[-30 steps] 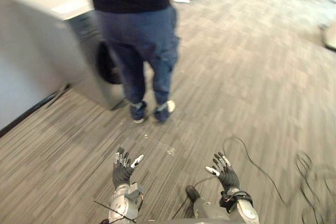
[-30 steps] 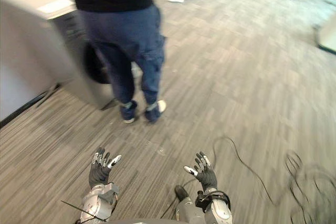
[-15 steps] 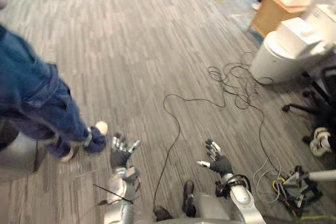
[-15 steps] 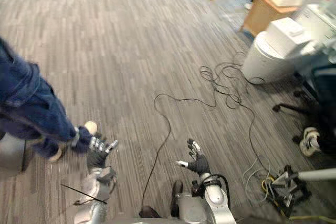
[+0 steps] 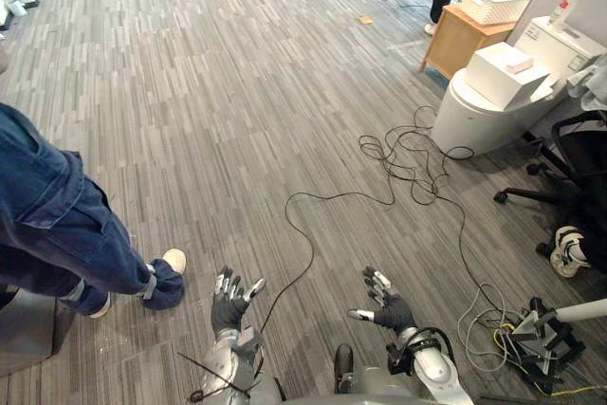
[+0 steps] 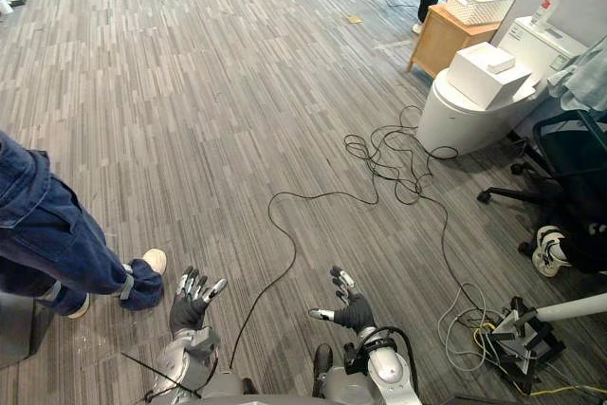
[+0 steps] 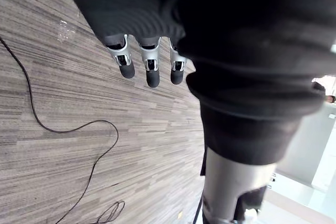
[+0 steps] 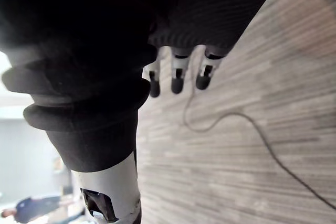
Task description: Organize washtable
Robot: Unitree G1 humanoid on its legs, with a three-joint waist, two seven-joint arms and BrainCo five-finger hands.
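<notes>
Left hand (image 5: 228, 304) and right hand (image 5: 387, 311) low over carpet (image 5: 237, 92), fingers spread, empty. Far right: white basket (image 5: 496, 2) on wooden cabinet (image 5: 453, 37), contents unreadable; white box (image 5: 505, 73) atop round white tub (image 5: 474, 119). I can't tell which is the washtable.

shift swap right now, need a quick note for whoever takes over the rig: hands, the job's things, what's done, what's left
Left hand: open, empty, over the carpet.
Right hand: open, empty, over the carpet.
Things: a white rounded unit with a white box on top stands ahead to the right, far from both hands. A person in jeans stands close on the left.
Done: nothing handled, by what shows.
Left: the whole organizing job.
</notes>
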